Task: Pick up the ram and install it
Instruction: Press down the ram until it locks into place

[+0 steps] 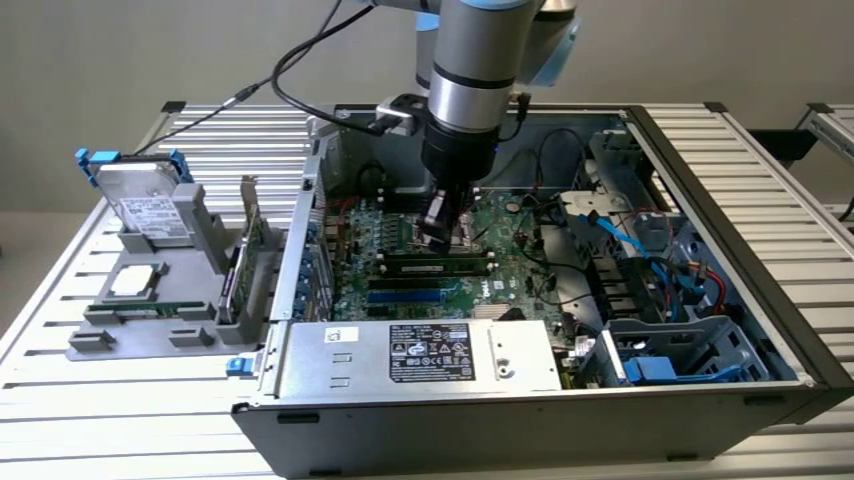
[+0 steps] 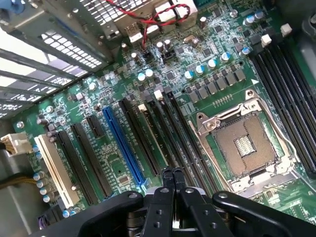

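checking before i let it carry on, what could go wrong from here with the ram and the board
1. The gripper, shut, is right over the ram standing in its slot. Whether the stick is fully seated cannot be told, and an uneven push might leave one end high.
2. The open processor socket lies beside the memory slots with its contacts bare. A sideways slip of the fingertips could land on them.

A plain grey-beige wall (image 1: 160,50) fills the upper part of the exterior view, evenly lit, with no window in sight; below it a tabletop (image 1: 80,420) of ribbed aluminium slats runs across the lower frame, pale and faintly glossy under soft overhead light; at the upper right edge stands part of another slatted metal frame (image 1: 830,125)
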